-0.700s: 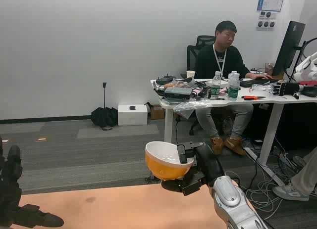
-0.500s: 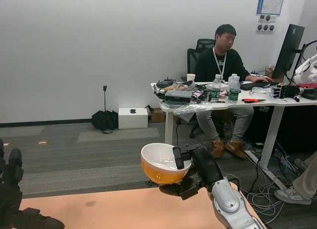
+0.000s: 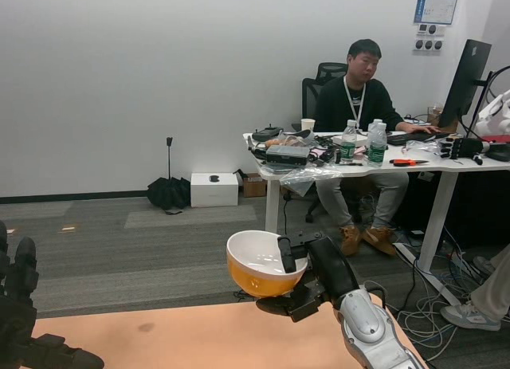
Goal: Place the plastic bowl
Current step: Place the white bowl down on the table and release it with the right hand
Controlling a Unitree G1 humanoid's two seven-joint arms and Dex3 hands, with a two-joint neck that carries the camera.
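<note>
The right hand (image 3: 307, 277) grips the bowl (image 3: 261, 264) by its right rim, one black finger hooked inside, others under the base. The bowl is round, smooth, glossy plastic, orange outside and white inside, held upright above the far edge of the matte orange worktop (image 3: 199, 337). The left hand (image 3: 24, 321) sits at the near left, fingers apart, holding nothing. A person (image 3: 362, 106) sits at a cluttered white desk (image 3: 430, 163) far right.

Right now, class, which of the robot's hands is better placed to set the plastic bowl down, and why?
The right hand. It already grips the plastic bowl by its rim, held above the far edge of the table. The left hand sits at the picture's left edge, holding nothing, far from the bowl.
</note>
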